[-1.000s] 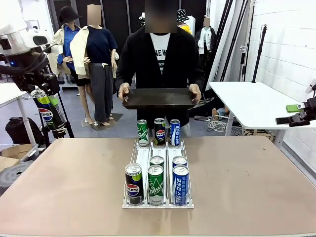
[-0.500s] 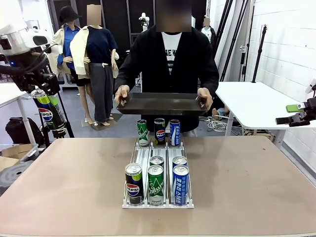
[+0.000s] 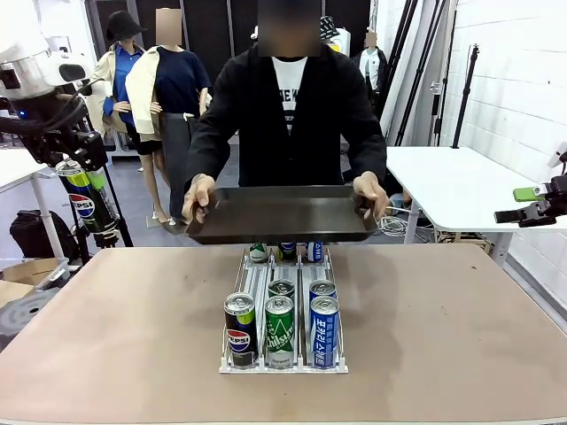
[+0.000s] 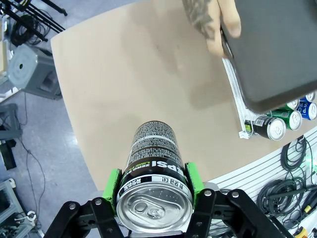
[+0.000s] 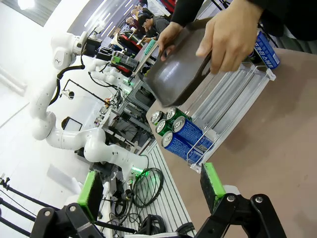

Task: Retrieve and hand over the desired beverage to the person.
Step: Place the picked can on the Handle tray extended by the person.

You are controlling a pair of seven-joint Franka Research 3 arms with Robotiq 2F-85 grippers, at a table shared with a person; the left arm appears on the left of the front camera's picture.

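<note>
Black and matte, the tray (image 3: 283, 215) has come down and forward within the last second. The person (image 3: 288, 106) was holding it at waist height behind the rack (image 3: 283, 359). Now it sits low over the rack's far end, with a hand (image 3: 199, 195) gripping each short side, and it hides most of the far row of cans. It hangs roughly level above the tabletop (image 3: 443, 328) without touching it. This looks like an offered landing place, so the handover is probably the step about to begin.

The drink to deliver seems to be the Pepsi can (image 4: 154, 158), black with a green band, and it is already out of the rack. The left arm's fingers (image 4: 113, 184) are clenched on it, with green pads pressed to opposite sides just below its top rim.

The left arm (image 3: 40, 80) has not moved during this second. It is raised at the left, out past the tabletop's left edge, and the can hangs tilted below its wrist, well apart from the tray. To deliver the can, the arm would have to carry it right and farther across.

The right arm's fingers (image 5: 212, 184) are spread wide with nothing between them. They wait at the right, beyond that edge of the tabletop, also unmoved.
</note>
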